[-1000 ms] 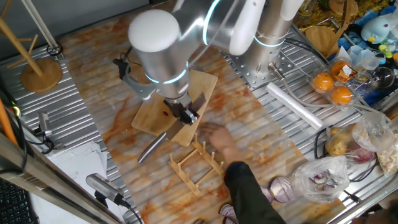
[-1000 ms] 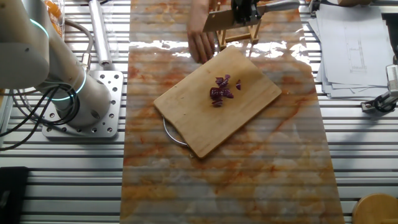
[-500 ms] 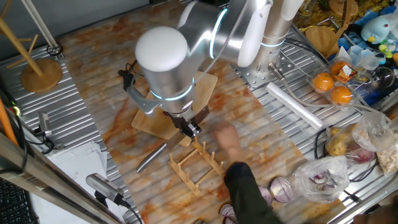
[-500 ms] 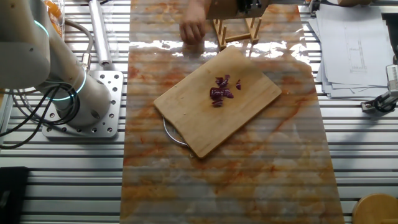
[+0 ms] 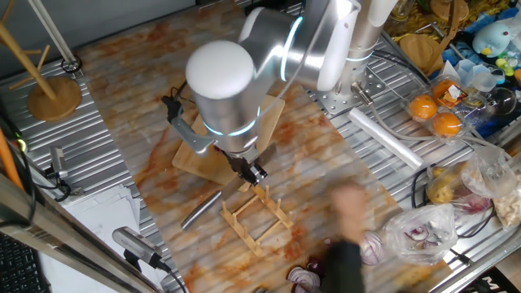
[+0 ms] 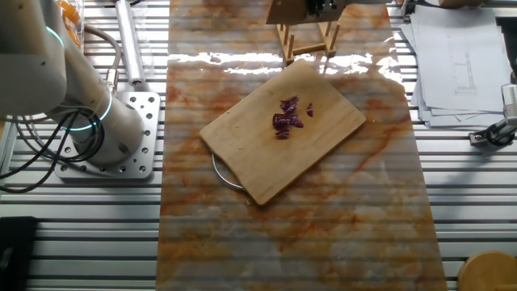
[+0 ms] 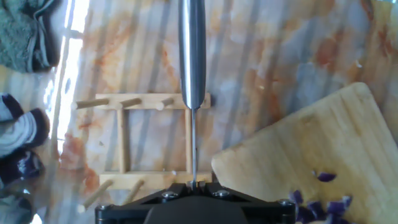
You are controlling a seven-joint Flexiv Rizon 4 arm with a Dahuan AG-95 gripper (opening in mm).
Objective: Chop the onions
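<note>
**Knife in hand, over the rack**

We hold a steel-handled kitchen knife (image 7: 192,56) clamped in our end effector (image 5: 251,168), poised above the slatted wooden dowel rack (image 7: 144,144) at the table's (image 6: 307,234) far end. The small dark purple onion pieces (image 6: 288,118) sit clustered on the angled pale wooden cutting board (image 6: 266,166), apart from the blade. We judge chopping not yet resumed; next we must lower the knife into the wooden rack.

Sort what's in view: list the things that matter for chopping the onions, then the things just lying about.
For the job:
onions
cutting board
knife, held in the tool

Lying about:
wooden rack
halved onions
plastic bag
oranges
papers
</note>
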